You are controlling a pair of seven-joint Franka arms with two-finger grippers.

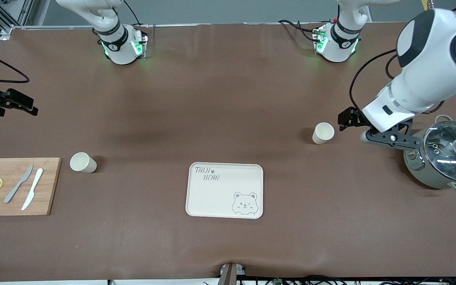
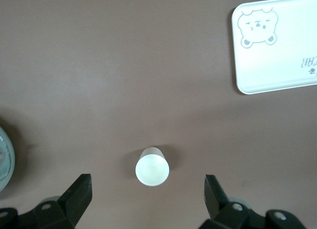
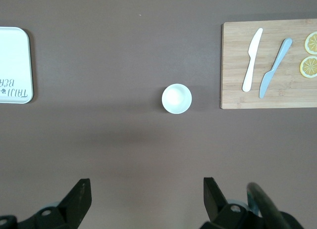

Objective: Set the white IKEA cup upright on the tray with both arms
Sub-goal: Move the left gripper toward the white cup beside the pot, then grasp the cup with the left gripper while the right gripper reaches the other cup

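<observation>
Two white cups stand upright on the brown table. One cup (image 1: 323, 133) (image 2: 152, 169) is toward the left arm's end, farther from the front camera than the cream bear tray (image 1: 225, 190) (image 2: 277, 51). My left gripper (image 1: 355, 127) (image 2: 147, 199) hangs open in the air well above this cup, nothing between its fingers. The other cup (image 1: 82, 162) (image 3: 176, 98) stands next to the wooden cutting board. My right gripper (image 1: 14, 107) (image 3: 146, 199) hovers open over the table at the right arm's end, apart from that cup. The tray (image 3: 15, 66) is bare.
A wooden cutting board (image 1: 16, 186) (image 3: 270, 66) with two knives and two lemon slices lies at the right arm's end. A pot with a glass lid (image 1: 445, 156) stands at the left arm's end, close under the left arm.
</observation>
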